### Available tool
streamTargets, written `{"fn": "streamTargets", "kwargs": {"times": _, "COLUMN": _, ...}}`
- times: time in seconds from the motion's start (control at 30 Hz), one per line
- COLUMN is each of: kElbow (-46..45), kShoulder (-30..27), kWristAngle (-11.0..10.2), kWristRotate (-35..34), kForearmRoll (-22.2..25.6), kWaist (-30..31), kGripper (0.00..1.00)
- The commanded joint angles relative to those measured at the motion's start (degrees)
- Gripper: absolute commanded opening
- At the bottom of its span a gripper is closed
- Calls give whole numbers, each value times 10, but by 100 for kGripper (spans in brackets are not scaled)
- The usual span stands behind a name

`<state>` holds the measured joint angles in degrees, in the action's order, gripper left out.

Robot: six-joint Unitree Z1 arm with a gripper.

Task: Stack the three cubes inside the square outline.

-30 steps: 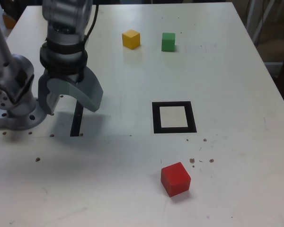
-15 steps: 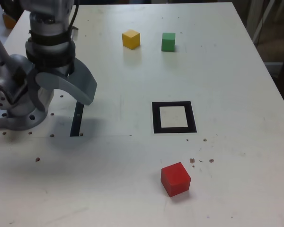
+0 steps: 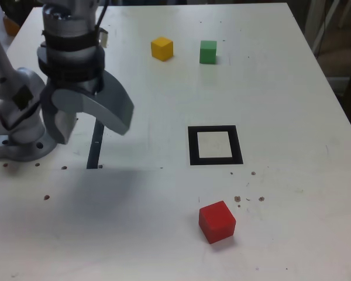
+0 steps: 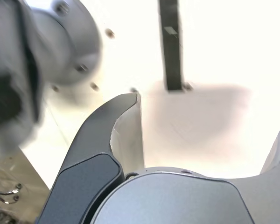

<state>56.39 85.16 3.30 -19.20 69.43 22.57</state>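
Note:
The exterior view shows three cubes lying apart on the white table. The yellow cube (image 3: 162, 48) and the green cube (image 3: 207, 51) sit side by side at the far edge, and the red cube (image 3: 217, 221) sits near the front. The square outline (image 3: 193, 145) lies between them with nothing inside it. My gripper (image 3: 90, 133) hangs open and holds nothing, well toward the exterior view's left of the outline, above a black strip. In the wrist view the gripper (image 4: 210, 116) spreads wide over bare table, one finger (image 4: 107, 135) dark and curved. No cube shows in the wrist view.
A narrow black strip (image 3: 95, 146) (image 4: 170, 46) lies on the table under the gripper. The arm's grey base (image 3: 17, 129) (image 4: 51, 42) stands at the exterior view's left edge. Small dark specks dot the table near the red cube.
The gripper swung toward the exterior view's left and back, and now hangs slightly further right than a second ago. It stayed open. The cubes have not moved.

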Motion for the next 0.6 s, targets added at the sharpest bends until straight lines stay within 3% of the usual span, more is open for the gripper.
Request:
{"fn": "streamTargets", "kwargs": {"times": 0.0, "kElbow": 27, "kShoulder": 19, "kWristAngle": 6, "kWristRotate": -23, "kForearmRoll": -2, "kWaist": 20, "kGripper": 99}}
{"fn": "streamTargets", "kwargs": {"times": 0.2, "kElbow": 104, "kShoulder": 72, "kWristAngle": 11, "kWristRotate": -85, "kForearmRoll": -1, "kWaist": 67, "kGripper": 99}}
{"fn": "streamTargets", "kwargs": {"times": 0.57, "kElbow": 214, "kShoulder": 161, "kWristAngle": -6, "kWristRotate": -149, "kForearmRoll": 25, "kWaist": 93, "kGripper": 99}}
